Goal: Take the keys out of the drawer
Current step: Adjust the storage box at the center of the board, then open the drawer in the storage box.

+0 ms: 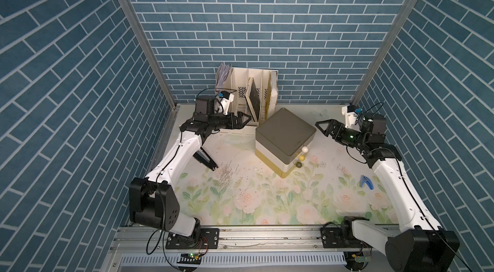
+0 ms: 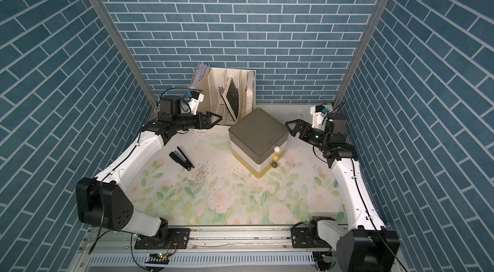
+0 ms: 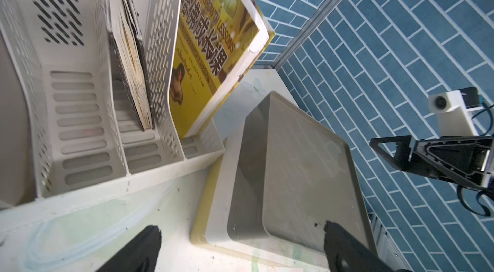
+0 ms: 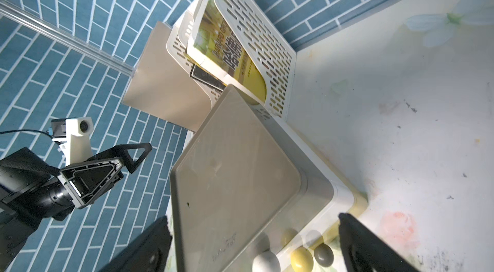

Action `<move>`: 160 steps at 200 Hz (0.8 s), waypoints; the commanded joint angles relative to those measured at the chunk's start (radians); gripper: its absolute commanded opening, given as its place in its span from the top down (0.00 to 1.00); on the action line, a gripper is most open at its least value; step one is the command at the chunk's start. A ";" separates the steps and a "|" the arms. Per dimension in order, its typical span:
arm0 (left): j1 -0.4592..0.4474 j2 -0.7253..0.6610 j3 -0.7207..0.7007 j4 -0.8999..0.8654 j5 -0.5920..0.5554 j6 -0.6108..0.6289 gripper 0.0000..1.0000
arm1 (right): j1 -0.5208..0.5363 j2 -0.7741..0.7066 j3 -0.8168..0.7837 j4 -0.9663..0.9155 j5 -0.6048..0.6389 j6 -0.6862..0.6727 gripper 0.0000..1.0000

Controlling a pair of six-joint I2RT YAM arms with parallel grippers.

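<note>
Drawer stack (image 1: 285, 134) between my grippers: left gripper (image 1: 244, 119) wide open, empty; right gripper (image 1: 322, 127) wide open, empty; all three drawers shut.

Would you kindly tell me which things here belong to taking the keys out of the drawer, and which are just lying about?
Job: drawer unit, knobs, left claw, right claw; keys not in view.
Lying about: black stapler, loose staples, blue staple remover, file rack, yellow book.

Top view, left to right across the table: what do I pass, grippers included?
black stapler → left gripper, open → drawer unit → right gripper, open → blue claw tool. The file rack overlaps the left gripper, so I left it out.
</note>
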 commanded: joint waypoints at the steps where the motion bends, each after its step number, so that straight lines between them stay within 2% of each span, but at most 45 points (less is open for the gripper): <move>1: -0.004 -0.045 -0.025 0.033 0.060 -0.069 0.00 | -0.004 -0.078 -0.062 0.004 -0.076 -0.025 0.02; 37: -0.029 -0.063 -0.028 0.027 0.066 -0.106 0.00 | -0.005 -0.136 -0.149 0.036 -0.134 0.031 0.07; 64: -0.097 -0.052 -0.003 0.022 0.065 -0.108 0.00 | -0.005 -0.185 -0.236 0.101 -0.172 0.095 0.10; 83: -0.160 -0.041 0.037 0.006 0.010 -0.090 0.00 | -0.004 -0.211 -0.287 0.145 -0.207 0.134 0.13; 127: -0.266 0.063 0.151 -0.047 -0.050 -0.053 0.00 | -0.005 -0.257 -0.360 0.181 -0.246 0.166 0.15; 160: -0.319 0.129 0.223 -0.065 -0.085 -0.042 0.01 | -0.005 -0.272 -0.432 0.254 -0.261 0.216 0.29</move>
